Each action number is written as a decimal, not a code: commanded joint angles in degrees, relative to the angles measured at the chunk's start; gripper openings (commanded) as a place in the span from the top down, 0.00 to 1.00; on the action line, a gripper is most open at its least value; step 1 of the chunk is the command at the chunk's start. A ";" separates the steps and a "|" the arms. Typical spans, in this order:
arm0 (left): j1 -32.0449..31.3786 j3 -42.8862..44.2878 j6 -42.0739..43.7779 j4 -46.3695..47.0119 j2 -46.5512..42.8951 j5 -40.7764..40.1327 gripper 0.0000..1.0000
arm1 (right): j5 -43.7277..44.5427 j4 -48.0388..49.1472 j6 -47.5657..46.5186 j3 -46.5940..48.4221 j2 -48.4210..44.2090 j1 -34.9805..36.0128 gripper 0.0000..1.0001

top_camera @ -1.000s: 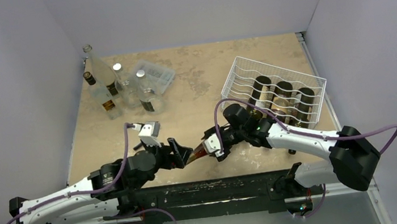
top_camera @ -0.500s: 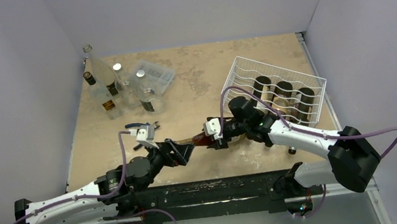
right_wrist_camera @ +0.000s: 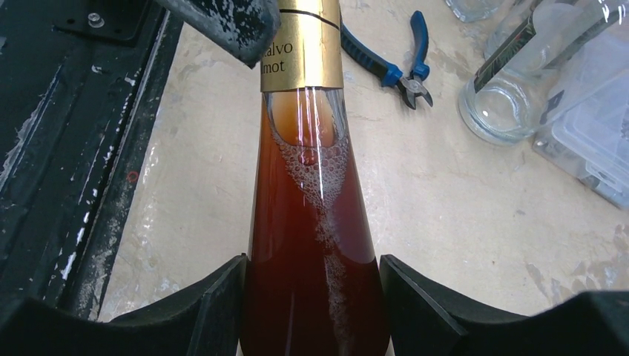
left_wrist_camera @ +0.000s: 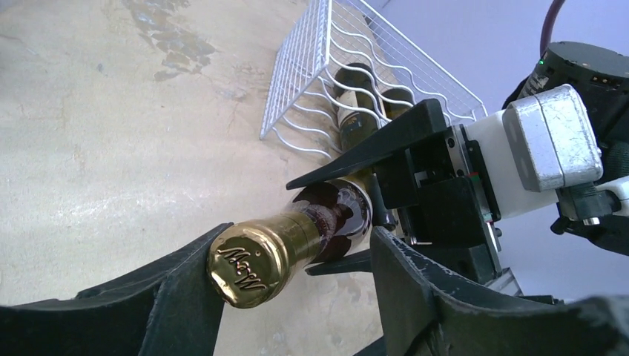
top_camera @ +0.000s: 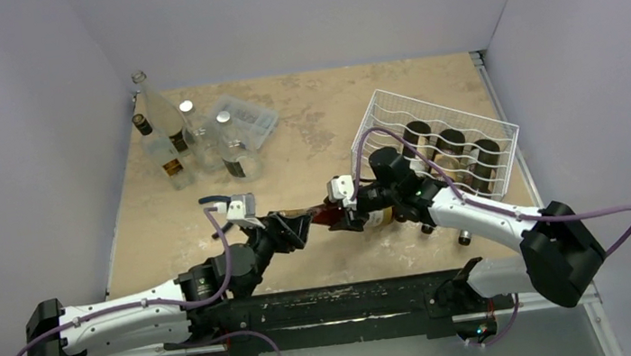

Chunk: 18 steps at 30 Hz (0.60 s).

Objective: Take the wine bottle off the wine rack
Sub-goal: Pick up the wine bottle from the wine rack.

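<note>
The wine bottle [top_camera: 321,216] lies roughly level between the two arms, clear of the wine rack [top_camera: 382,120] and just off the rack's corner at 8 o'clock, with its neck pointing to 9 o'clock. It holds amber-brown liquid with a trail of bubbles running up toward the gold-foiled neck. The right gripper [top_camera: 341,216] is clamped on the bottle's shoulder, a finger pressed to each side. The left gripper [top_camera: 300,225] has its jaws apart around the foil cap, which lies against one finger with a clear gap to the other.

The rack, at 2 o'clock on the table [top_camera: 315,133], holds several dark bottles [top_camera: 450,145] lying in its cradles with their necks facing outward. At 10 o'clock stand clear glass bottles [top_camera: 153,103] beside a clear plastic compartment box [top_camera: 250,118]; its contents cannot be made out. Blue-handled pliers [right_wrist_camera: 393,63] lie on the table near them.
</note>
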 commanded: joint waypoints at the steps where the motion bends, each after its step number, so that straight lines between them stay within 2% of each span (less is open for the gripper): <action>1: -0.40 -0.01 0.59 7.32 1.65 -3.86 0.37 | -3.59 5.72 3.06 3.41 -1.62 -0.28 0.67; 2: -0.36 0.12 0.58 7.42 2.36 -4.34 0.39 | -3.59 5.73 3.15 3.42 -1.67 -0.27 0.67; 3: -0.36 0.32 0.59 7.43 2.86 -4.94 0.47 | -3.59 5.73 3.16 3.41 -1.63 -0.24 0.67; 8: -0.36 0.69 1.13 8.46 4.97 -6.99 0.68 | -3.89 5.74 3.25 3.41 -1.55 -0.44 0.67; 12: -0.35 1.00 3.90 9.71 5.67 -6.77 0.95 | -4.97 5.52 3.25 3.45 -1.69 -0.50 0.68; 15: -0.33 1.03 6.60 10.87 5.27 -6.41 1.00 | -5.34 5.17 3.59 3.64 -1.84 -0.44 0.63; 18: -0.32 1.61 9.07 10.67 4.53 -6.05 1.00 | -5.88 4.51 3.76 3.84 -2.08 -0.59 0.47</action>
